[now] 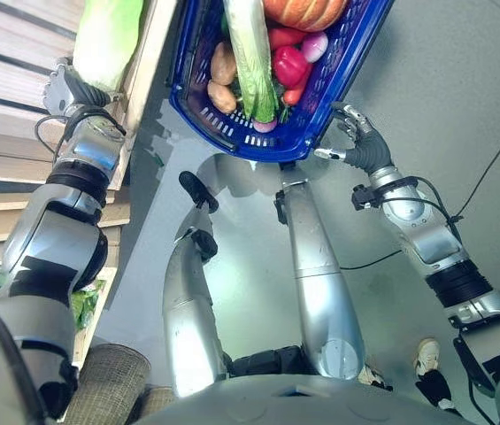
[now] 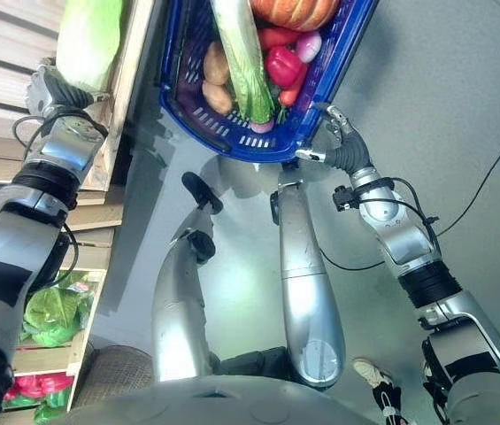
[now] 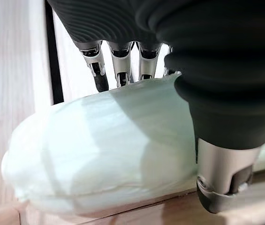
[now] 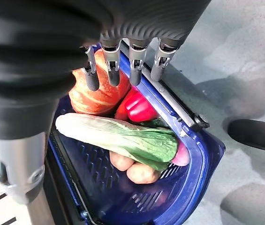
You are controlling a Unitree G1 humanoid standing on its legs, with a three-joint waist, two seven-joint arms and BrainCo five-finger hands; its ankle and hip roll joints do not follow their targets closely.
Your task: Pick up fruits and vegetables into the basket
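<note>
grey floor runs under the scene, with a slatted wooden shelf along your robot's left. note the blue basket standing on the floor just beside the shelf, so each transfer is short. it already holds an orange pumpkin, a red pepper, a leafy green, potatoes and a pink radish. the left robot hand is open round a pale napa cabbage lying on the shelf, fingers over its far side and thumb on the near side, a wide spread suited to a bulky, soft item. judge this as the grasp stage, with the lift not yet done. the right robot hand hangs slack-fingered at the basket rim, holding nothing, probably placed to steady it.
</note>
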